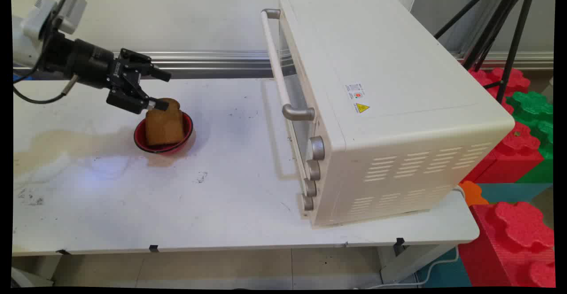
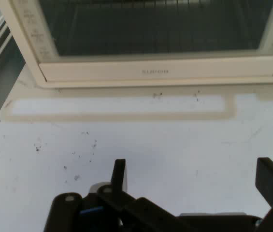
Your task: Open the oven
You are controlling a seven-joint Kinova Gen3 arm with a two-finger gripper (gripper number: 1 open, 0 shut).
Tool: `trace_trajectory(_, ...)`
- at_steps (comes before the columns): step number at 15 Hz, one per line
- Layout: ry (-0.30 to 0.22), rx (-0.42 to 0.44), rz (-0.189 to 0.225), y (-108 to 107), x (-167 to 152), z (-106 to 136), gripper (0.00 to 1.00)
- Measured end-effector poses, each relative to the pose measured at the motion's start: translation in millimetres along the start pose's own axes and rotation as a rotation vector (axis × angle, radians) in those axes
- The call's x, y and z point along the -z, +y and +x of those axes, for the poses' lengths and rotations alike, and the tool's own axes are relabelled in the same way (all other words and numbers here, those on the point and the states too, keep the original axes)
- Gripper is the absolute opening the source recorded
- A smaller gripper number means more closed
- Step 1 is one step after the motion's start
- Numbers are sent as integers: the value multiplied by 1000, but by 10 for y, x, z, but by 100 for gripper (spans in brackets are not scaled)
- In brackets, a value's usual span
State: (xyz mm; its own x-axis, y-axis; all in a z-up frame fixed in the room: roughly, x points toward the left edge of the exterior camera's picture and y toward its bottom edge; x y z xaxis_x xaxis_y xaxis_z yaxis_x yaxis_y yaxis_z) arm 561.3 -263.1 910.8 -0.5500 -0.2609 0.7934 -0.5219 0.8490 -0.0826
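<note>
Fingers spread wide beside the bread, gripping nothing.

Both fingers of the gripper [image 1: 160, 90] stand apart with only bare table [image 2: 175, 145] between them in the hand view, so the hand holds nothing; the lower fingertip [image 1: 162, 105] sits just at the upper left corner of the brown loaf of bread [image 1: 165, 123], and whether it touches cannot be told. That loaf stands upright in a red bowl [image 1: 188, 135], well to the left of the toaster oven [image 1: 381, 108], which likely keeps it steady and easy to reach from the side. The gripper is tilted about halfway down, pointing toward the oven, whose glass door [image 2: 155, 29] is shut with its handle [image 1: 275, 63] facing the bowl, which is why the hand view looks down across the table with that door at the top.
</note>
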Motion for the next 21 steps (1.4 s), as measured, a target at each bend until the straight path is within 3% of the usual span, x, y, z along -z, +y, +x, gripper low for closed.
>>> trace_trajectory(11, 176, 66, 4, -65, 182, 495, 100)
trace_trajectory(15, 240, 77, -2, -117, 80, 767, 100)
trace_trajectory(21, 287, 73, -15, -176, -216, 1098, 100)
